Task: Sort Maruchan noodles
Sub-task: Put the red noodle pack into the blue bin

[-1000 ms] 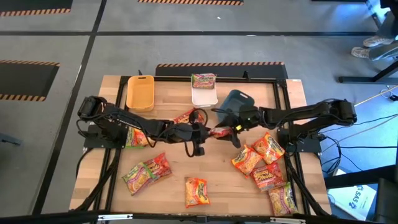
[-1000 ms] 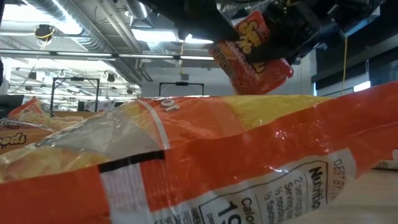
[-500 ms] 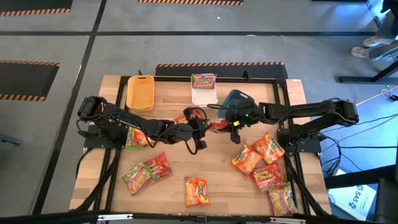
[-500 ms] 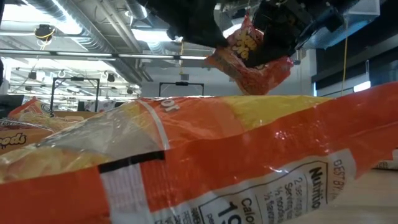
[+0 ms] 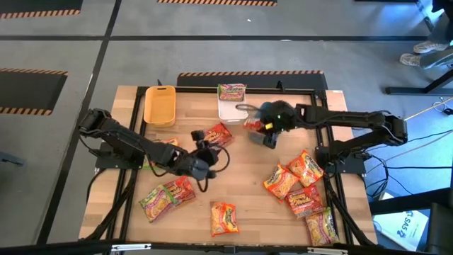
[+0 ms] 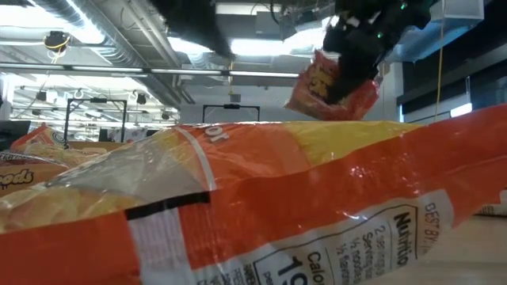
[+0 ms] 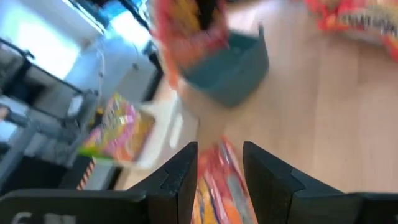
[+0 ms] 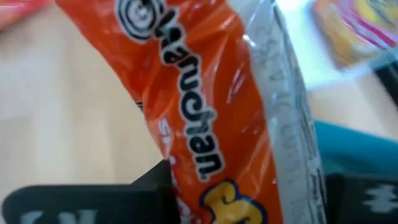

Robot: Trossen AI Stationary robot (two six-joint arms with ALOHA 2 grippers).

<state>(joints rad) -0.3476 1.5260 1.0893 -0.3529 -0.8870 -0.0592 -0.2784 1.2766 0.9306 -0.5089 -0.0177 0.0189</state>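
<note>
The right gripper point(image 5: 263, 128) hangs at the near rim of the dark grey bin point(image 5: 276, 111) at the table's far side, its fingers clamped on the lower end of a red-orange Maruchan packet point(image 8: 205, 124) held clear of the wood. The packet's long axis runs out past the fingertips, and the bin lies just beyond it, so the drop, by this reading, needs only a short reach onward. The left gripper point(image 5: 201, 166) sits back toward the table's middle, fingers point(image 7: 180, 180) parted and holding nothing, with another red packet point(image 5: 214, 134) lying flat just ahead of it. The right arm is plainly the nearer to the bin. 1 green-pink packet point(image 5: 231, 91) rests in the white bin point(image 5: 233, 110); the yellow bin point(image 5: 159, 105) shows no packet.
</note>
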